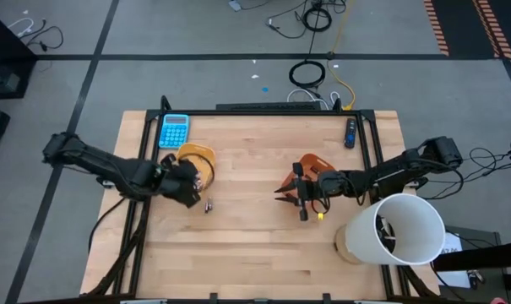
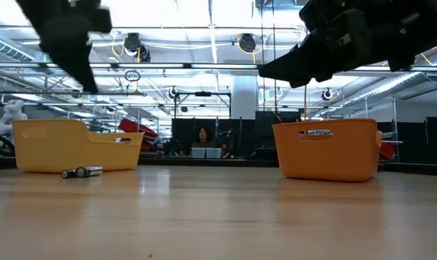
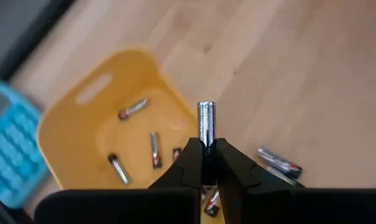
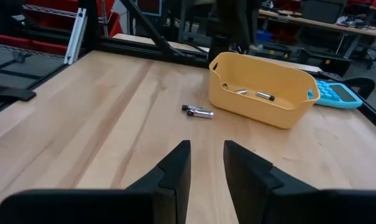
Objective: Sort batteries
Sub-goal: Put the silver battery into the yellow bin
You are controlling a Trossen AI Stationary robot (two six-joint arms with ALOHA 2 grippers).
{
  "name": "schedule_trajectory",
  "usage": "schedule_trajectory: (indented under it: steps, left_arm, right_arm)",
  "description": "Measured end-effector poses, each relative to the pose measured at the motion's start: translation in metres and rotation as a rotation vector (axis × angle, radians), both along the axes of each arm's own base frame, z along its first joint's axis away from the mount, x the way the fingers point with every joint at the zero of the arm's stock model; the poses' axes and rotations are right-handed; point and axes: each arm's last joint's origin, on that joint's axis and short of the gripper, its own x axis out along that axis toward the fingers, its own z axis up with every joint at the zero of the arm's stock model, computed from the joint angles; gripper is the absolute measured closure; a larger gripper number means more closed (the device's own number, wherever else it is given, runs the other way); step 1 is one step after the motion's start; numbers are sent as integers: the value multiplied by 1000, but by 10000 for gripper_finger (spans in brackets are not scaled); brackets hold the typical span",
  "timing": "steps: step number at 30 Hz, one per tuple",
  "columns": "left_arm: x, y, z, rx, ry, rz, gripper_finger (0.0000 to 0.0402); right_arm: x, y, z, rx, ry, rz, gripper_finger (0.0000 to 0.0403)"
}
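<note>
My left gripper (image 3: 206, 148) is shut on a silvery battery (image 3: 206, 121) and hovers over the yellow tray (image 3: 82, 118), which holds several small batteries. Two more batteries (image 3: 278, 163) lie on the table beside that tray (image 1: 198, 163), on its near side (image 1: 209, 205). My right gripper (image 4: 206, 154) is open, holds nothing, and hangs above bare table near the orange tray (image 1: 316, 163). From it I see the loose batteries (image 4: 197, 111) and the yellow tray (image 4: 262, 87) across the table. In the low view both trays stand on the table: yellow (image 2: 77, 144) and orange (image 2: 326, 148). My left gripper pinches the silvery battery by its rear end (image 3: 206, 142) between the two fingertips. The battery lies along the fingers, and its free end (image 3: 206, 107) sticks out past them. It is lifted clear, above the yellow tray's rim.
A blue calculator (image 1: 174, 131) lies at the far side behind the yellow tray. A dark remote-like stick (image 1: 350, 133) lies near the far right corner. A large white bucket (image 1: 399, 228) stands at the right near side. Open wood lies between the trays and along the near edge.
</note>
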Motion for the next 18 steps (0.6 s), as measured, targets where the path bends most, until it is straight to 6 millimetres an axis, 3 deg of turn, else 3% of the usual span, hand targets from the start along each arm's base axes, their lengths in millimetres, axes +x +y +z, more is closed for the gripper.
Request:
schedule_trajectory:
  steps: [6,13,18]
  left_arm:
    - [-26,28,-30,-115,-45,177,375]
    - [-29,50,-48,-159,-73,288,375]
    - [-26,63,-50,-168,-95,311,375]
  right_arm:
    - [0,-3,0,2,0,-11,317]
    - [2,-16,0,9,1,-72,317]
    - [2,-34,0,-24,-2,-246,317]
